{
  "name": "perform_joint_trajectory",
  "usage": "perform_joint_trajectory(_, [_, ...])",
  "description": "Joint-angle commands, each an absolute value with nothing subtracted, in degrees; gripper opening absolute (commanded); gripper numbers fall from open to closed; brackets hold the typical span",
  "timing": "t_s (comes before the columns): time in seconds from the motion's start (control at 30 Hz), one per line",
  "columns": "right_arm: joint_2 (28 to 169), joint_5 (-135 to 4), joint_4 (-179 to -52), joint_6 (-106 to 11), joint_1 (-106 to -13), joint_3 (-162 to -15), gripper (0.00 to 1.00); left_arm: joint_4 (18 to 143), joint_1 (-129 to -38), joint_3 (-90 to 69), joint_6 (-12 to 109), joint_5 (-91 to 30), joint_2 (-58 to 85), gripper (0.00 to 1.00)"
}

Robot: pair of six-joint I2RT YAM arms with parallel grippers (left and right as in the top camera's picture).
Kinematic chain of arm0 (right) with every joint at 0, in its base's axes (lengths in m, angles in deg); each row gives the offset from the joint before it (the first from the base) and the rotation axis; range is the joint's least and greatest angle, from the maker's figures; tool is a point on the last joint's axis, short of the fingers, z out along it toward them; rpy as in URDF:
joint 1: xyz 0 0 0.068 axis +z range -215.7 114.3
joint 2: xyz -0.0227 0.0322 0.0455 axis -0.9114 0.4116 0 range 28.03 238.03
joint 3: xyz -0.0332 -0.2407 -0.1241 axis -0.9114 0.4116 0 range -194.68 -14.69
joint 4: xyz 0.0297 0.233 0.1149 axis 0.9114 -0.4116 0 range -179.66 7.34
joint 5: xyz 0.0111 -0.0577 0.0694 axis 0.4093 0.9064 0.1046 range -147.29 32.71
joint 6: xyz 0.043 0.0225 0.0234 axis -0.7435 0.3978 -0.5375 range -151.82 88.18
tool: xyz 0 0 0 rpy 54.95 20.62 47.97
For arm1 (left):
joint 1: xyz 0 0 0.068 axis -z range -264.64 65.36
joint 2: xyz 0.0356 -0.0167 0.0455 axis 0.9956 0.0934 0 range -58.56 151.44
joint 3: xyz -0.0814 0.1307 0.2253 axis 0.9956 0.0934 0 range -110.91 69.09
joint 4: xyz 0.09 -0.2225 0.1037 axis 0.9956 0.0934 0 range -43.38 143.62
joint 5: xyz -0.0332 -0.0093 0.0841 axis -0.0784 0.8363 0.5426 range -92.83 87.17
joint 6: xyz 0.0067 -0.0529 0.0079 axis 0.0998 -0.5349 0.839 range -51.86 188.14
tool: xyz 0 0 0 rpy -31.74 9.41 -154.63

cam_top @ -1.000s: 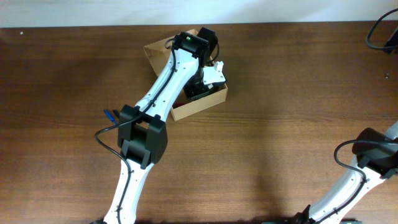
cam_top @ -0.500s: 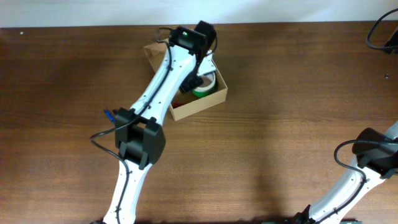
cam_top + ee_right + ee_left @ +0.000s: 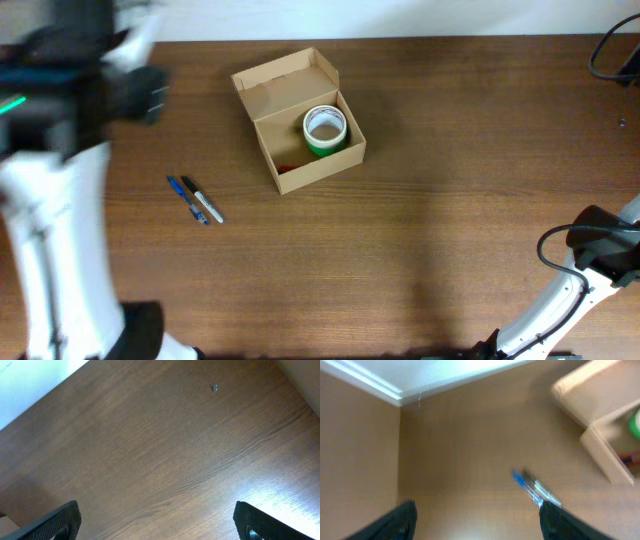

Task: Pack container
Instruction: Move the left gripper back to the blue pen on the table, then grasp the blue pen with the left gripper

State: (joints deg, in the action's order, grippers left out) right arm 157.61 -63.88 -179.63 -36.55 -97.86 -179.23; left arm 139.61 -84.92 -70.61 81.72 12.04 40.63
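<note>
Left hand [image 3: 477, 527] off container [image 3: 285, 80] (two pens [image 3: 196, 200])

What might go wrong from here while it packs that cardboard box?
The two pens lie side by side on the table, so the open left gripper might catch only one or roll both away. The tape roll fills much of the container; long pens could jut over its rim and block the lid.

The container [image 3: 285, 82] is matt tan cardboard, the table [image 3: 450, 150] smooth dark wood-grain, the green tape roll [image 3: 325, 131] slightly glossy.
</note>
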Motion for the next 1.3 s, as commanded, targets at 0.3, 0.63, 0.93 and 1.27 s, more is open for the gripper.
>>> perform_joint_trajectory(0.3, [157.02,-64.18,-179.96,-37.01,-97.6,-179.48,0.99,124.83,-99.58,-33.78,60.79,-6.32,46.56,0.46])
perform_joint_trajectory(0.63, [157.02,-64.18,-179.96,-37.01,-97.6,-179.48,0.99,97.71,-97.64,-3.21,54.05,-4.42,46.56,0.48])
perform_joint_trajectory(0.93, [157.02,-64.18,-179.96,-37.01,-97.6,-179.48,0.99,85.03,-95.87,7.18,46.67,-4.35,46.56,0.53])
perform_joint_trajectory(1.27, [157.02,-64.18,-179.96,-37.01,-97.6,-179.48,0.99,84.16,-95.25,7.31,41.97,-4.55,46.56,0.54])
